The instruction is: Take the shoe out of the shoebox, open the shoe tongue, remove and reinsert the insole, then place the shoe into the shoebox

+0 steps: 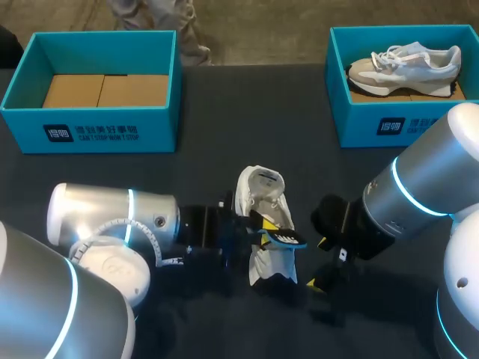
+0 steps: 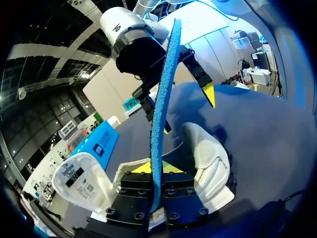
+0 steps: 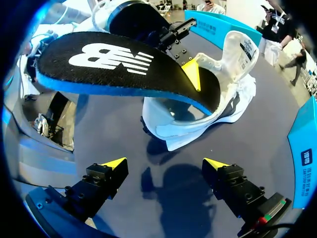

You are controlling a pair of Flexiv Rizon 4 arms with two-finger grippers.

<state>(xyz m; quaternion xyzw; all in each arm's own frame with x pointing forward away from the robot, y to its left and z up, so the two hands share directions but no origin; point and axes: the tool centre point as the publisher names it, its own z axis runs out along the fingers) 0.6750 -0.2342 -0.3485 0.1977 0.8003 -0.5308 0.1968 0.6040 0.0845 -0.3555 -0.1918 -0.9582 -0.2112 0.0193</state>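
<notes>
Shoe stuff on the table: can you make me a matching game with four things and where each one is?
Things:
1. insole
2. white shoe
3. grey shoe
4. left shoebox

Places:
A. inside the right shoebox
B. has no shoe inside
C. pinched in the left gripper
D. lying on the table, outside both boxes

Pairs: 1-C, 2-D, 3-A, 4-B.
</notes>
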